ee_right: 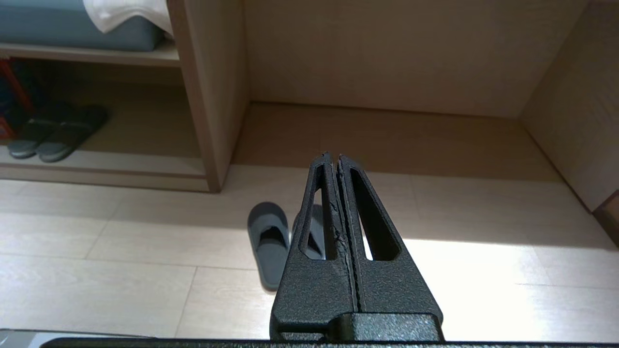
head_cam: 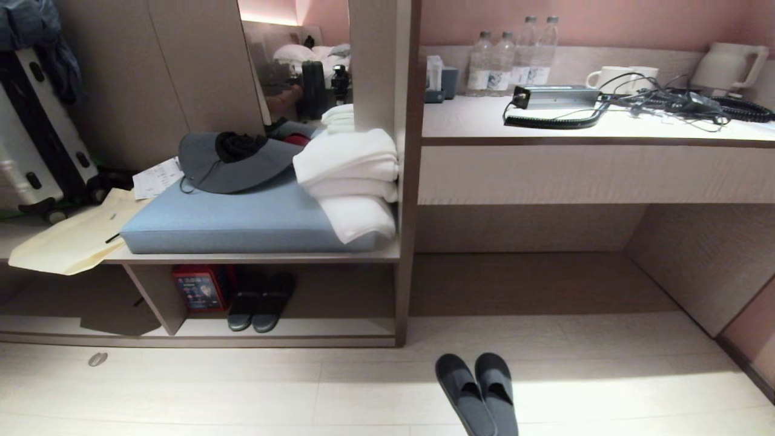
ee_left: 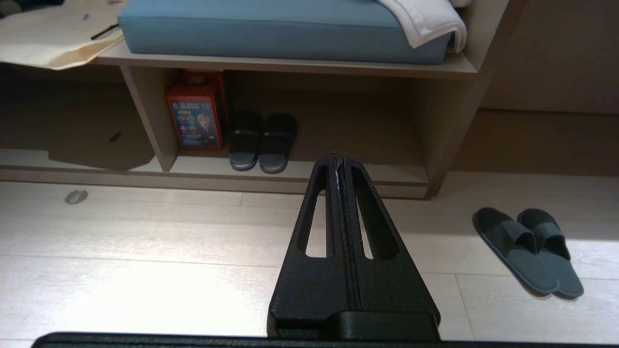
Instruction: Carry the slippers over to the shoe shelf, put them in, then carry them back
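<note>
Two dark grey-blue fabric slippers [head_cam: 478,393] lie side by side on pale floor, beige wooden shoe shelf [head_cam: 272,332] holding black sandals [head_cam: 260,301], both grippers' [ee_left: 337,157] [ee_right: 332,157] fingers pressed together, empty.

Pale wood-look planks covered the floor [head_cam: 242,393], with a bright patch of light falling across the right part. Beige veneer panels [head_cam: 157,79] formed the wall on the left. A long pale worktop [head_cam: 593,130] ran along a pink wall [head_cam: 605,21], with a shadowed open recess [head_cam: 527,278] beneath it.
</note>
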